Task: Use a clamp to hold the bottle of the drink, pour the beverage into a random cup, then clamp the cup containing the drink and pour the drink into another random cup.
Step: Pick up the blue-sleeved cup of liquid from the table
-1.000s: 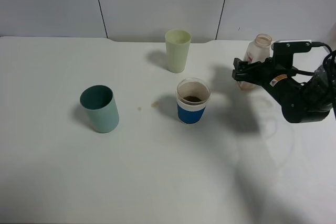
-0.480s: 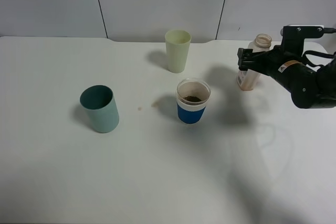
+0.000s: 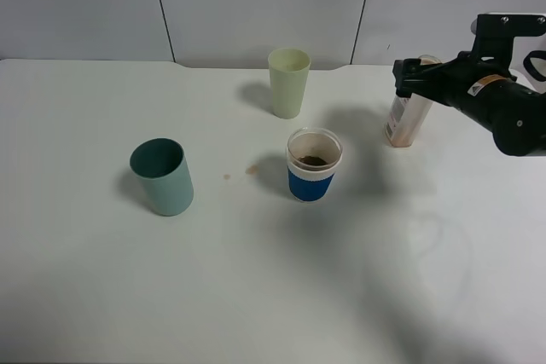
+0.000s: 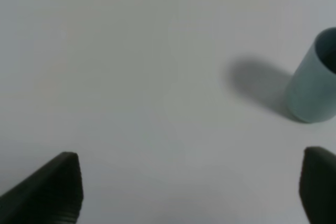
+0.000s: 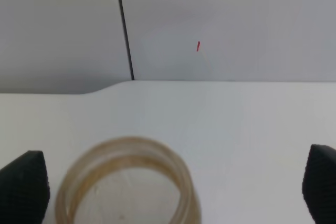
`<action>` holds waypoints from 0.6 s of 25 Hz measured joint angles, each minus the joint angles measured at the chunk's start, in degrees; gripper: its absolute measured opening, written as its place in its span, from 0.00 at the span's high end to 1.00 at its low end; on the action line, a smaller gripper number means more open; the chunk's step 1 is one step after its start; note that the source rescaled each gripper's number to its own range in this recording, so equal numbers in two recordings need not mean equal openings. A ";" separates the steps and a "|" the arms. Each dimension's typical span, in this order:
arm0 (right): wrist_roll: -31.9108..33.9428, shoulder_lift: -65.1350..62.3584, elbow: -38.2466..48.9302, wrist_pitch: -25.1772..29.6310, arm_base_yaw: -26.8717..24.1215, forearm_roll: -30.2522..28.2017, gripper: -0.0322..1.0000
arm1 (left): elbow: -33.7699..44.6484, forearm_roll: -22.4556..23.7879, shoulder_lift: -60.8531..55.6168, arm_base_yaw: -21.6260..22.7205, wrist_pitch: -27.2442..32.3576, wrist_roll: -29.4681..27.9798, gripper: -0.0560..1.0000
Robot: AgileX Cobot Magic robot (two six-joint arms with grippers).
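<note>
The bottle [image 3: 403, 121] stands upright near the table's back right, clear and brown-stained inside, its open neck [image 5: 128, 182] showing in the right wrist view. My right gripper [image 3: 408, 76] hovers at the bottle's top, open, with its fingertips [image 5: 23, 190] wide on either side of the neck and not touching it. The blue-banded white cup [image 3: 314, 165] sits mid-table with brown beverage [image 3: 314, 160] in it. The teal cup [image 3: 162, 176] stands to the left, also seen as the teal cup [image 4: 315, 82] in the left wrist view. My left gripper [image 4: 186, 187] is open over bare table, its fingertips [image 4: 52, 187] wide apart.
A pale yellow-green tumbler [image 3: 289, 83] stands at the back behind the blue-banded cup. Small brown drips [image 3: 252, 170] mark the white table [image 3: 273, 279] between the two nearer cups. A grey panelled wall runs along the far edge.
My right gripper has opened off the bottle and risen up and back. The bottle stays standing where it was. The cups have not moved.
</note>
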 joint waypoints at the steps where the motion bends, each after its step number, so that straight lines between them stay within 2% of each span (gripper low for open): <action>1: 0.00 -0.69 0.00 0.41 0.00 -0.14 0.00 | 0.00 0.00 0.00 0.00 0.00 0.00 0.47; 7: -0.05 -5.48 0.00 4.90 0.00 -0.99 0.00 | 0.00 0.00 0.00 0.00 0.00 0.00 0.47; 15: -0.05 -14.20 0.03 14.59 0.00 -1.23 0.00 | 0.00 0.00 0.00 0.00 0.00 0.00 0.47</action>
